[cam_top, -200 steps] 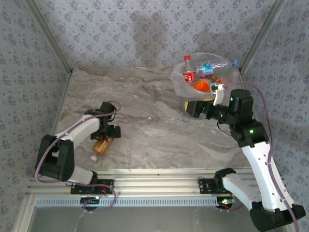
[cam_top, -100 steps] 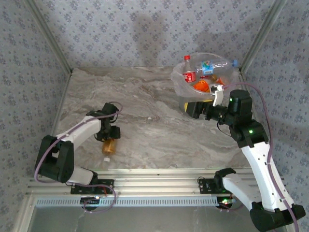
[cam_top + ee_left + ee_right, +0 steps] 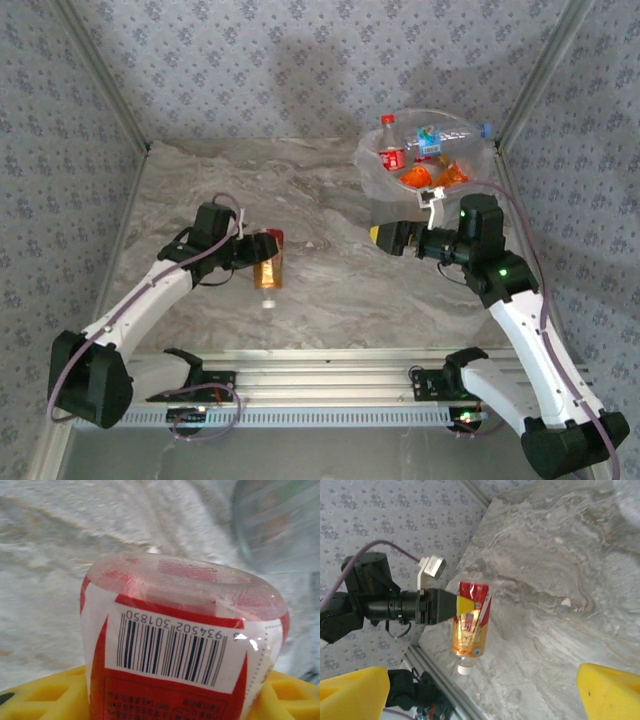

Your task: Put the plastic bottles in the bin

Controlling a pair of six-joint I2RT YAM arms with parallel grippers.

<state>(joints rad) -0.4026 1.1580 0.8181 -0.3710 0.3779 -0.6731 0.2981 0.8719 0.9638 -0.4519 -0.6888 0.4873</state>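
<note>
1 clear amber plastic bottle (image 3: 268, 270), red-labelled, dimple-based, is pinched by the left gripper (image 3: 263, 246); right gripper (image 3: 384, 238) spread; bin (image 3: 280, 525) blurred.

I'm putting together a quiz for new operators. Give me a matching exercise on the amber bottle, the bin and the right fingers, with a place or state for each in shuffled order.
Things:
1. amber bottle
2. bin
3. right fingers

States:
a. spread open, nothing between them
b. back right corner of the table, bottles inside
c. clamped by the left fingers

Pairs: 1-c, 2-b, 3-a
</note>
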